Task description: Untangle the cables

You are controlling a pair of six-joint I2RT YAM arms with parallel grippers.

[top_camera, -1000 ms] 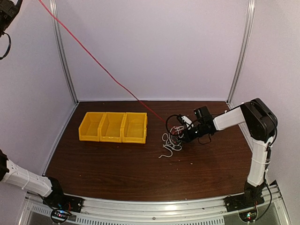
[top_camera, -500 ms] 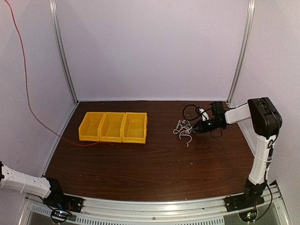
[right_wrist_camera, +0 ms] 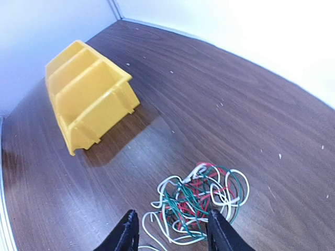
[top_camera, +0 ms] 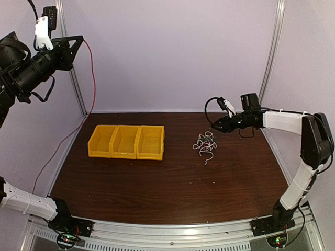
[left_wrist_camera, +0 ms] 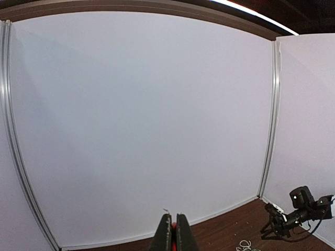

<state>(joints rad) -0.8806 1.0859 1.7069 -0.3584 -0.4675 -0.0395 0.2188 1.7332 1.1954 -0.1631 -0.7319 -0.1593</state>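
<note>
The left claw [top_camera: 78, 40] is raised high at the far left, pressed together on a red cable [top_camera: 92, 83] that hangs down past the bench's [top_camera: 157, 183] left edge. The right claw [right_wrist_camera: 172, 232], spread, hovers just above the tangled bundle of white, green and red cables [right_wrist_camera: 201, 198], which lies on the bench right of three yellow bins [top_camera: 126, 141].

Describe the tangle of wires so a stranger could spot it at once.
On the dark wooden table, look right of the three yellow bins, near the right gripper. There lies a small heap of thin white, green and red wires. Unlike the long red cable hanging from the left gripper, it is knotted and lies on the wood.
</note>
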